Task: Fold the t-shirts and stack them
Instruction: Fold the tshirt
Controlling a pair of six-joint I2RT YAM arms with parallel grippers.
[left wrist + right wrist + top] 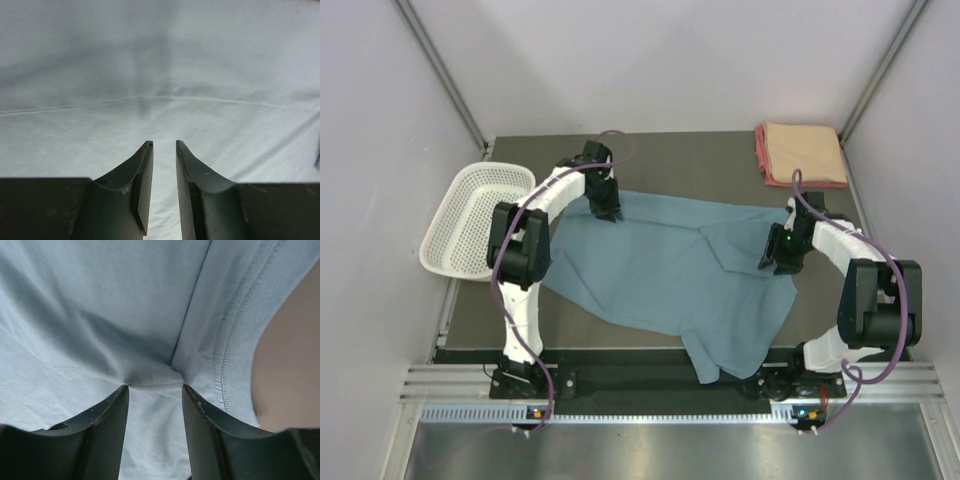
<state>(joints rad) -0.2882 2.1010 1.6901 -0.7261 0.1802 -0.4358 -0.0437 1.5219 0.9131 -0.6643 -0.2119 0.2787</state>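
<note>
T-shirts sit in two places: one large blue-grey t-shirt (660,270) lies spread open over the middle of the table (660,160), and two folded ones are stacked in the upper right corner. The spread shirt is rumpled. Its lower part hangs over the table's near edge at the bottom of the top view, and a crease runs through its right half. In the stack, the peach t-shirt (805,148) lies on top as a flat rectangle. The pink-red t-shirt (761,160) shows only as a strip along its left and lower edges.

The left gripper (607,212) points down at the shirt's upper left edge. In the left wrist view its fingers (145,170) stand a narrow gap apart over flat cloth (160,75) crossed by a thin seam. Nothing is pinched between them, so this left gripper (164,145) is released.

The right gripper (772,262) is at the shirt's right edge, near a sleeve. In the right wrist view its fingers (112,415) stand apart, with a small pucker of cloth (100,315) at a seam bunched right between the tips of the right gripper (155,389). That pucker is not clamped, just lying there. A stitched hem curves past on the right, with bare table (295,365) beyond it.

A white mesh basket (455,200) sits tilted at the table's left edge, apart from the shirt.
</note>
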